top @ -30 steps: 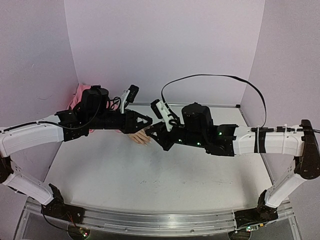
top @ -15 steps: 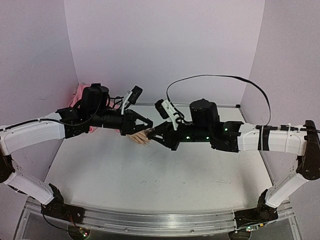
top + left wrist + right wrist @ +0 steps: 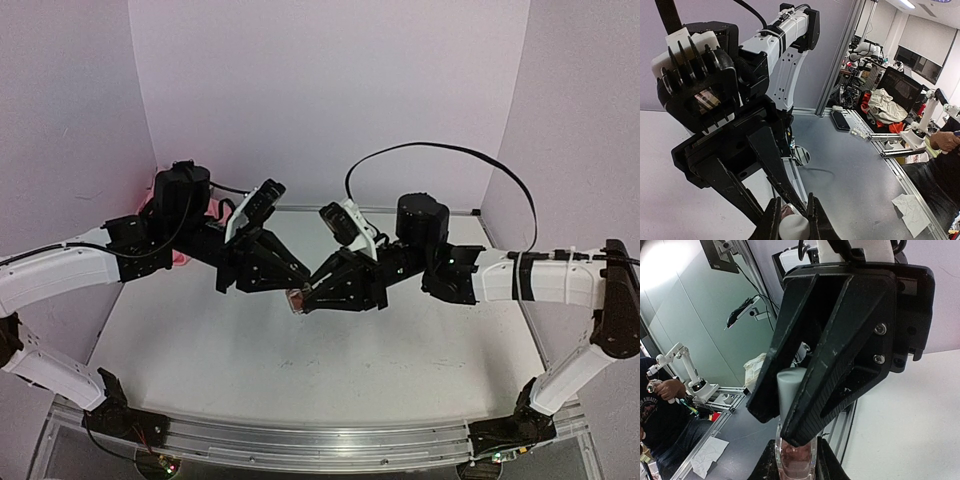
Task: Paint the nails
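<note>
A small polish bottle (image 3: 295, 299) hangs above the table's middle, between both grippers. My right gripper (image 3: 797, 466) is shut on its glass body (image 3: 796, 458), which holds pinkish polish. My left gripper (image 3: 792, 221) is shut on its white cap (image 3: 793, 228); in the right wrist view the cap (image 3: 789, 390) stands up between the left gripper's black fingers (image 3: 840, 365). In the top view the left gripper (image 3: 291, 281) and the right gripper (image 3: 306, 299) meet tip to tip. The nails are hidden behind my left arm; only a bit of pink sleeve (image 3: 183, 258) shows.
White table (image 3: 300, 370) with lilac walls at the back and on both sides. A black cable (image 3: 440, 150) arcs above the right arm. Pink fabric (image 3: 150, 205) lies in the back left corner.
The left gripper has closed on the cap. Both grippers have tipped downward and come toward the near side with the bottle; the mannequin hand, seen earlier, is now covered by the left arm.
</note>
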You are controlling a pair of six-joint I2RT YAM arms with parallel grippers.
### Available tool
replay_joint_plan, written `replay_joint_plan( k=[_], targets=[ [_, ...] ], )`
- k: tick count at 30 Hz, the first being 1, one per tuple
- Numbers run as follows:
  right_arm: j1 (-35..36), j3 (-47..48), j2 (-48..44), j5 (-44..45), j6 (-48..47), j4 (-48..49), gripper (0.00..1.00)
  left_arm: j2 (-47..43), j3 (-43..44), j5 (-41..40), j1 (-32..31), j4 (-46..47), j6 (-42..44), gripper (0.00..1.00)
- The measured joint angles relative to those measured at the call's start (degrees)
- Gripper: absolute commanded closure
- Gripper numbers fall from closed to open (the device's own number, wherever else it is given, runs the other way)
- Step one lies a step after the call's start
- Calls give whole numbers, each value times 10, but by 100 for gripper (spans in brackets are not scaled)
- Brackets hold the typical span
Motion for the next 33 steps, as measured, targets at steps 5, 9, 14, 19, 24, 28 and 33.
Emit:
replay_joint_plan(
  k=[5, 9, 14, 19, 24, 28, 33],
  targets=[
    [1, -18, -20, 55, -43, -12, 100, -3, -6, -18, 0, -1, -9, 47],
    [0, -26, -45, 146, -103, -62, 100, -33, -25, -62, 4, -2, -41, 26],
    [-1, -25, -50, 244, -151, -125, 100, -54, -38, -141, 12, -27, -71, 23],
    [-1, -25, -50, 288, -175, -157, 100, -44, -33, -184, 12, -64, -91, 39],
    [-1, -25, -43, 300, -184, -163, 100, 20, 26, -204, 12, -130, -94, 48],
    [7, -23, -26, 316, -192, -176, 100, 51, 39, -207, 11, -156, -97, 62],
    [16, -23, -20, 331, -197, -187, 100, 55, 39, -215, 11, -172, -97, 68]
  ],
)
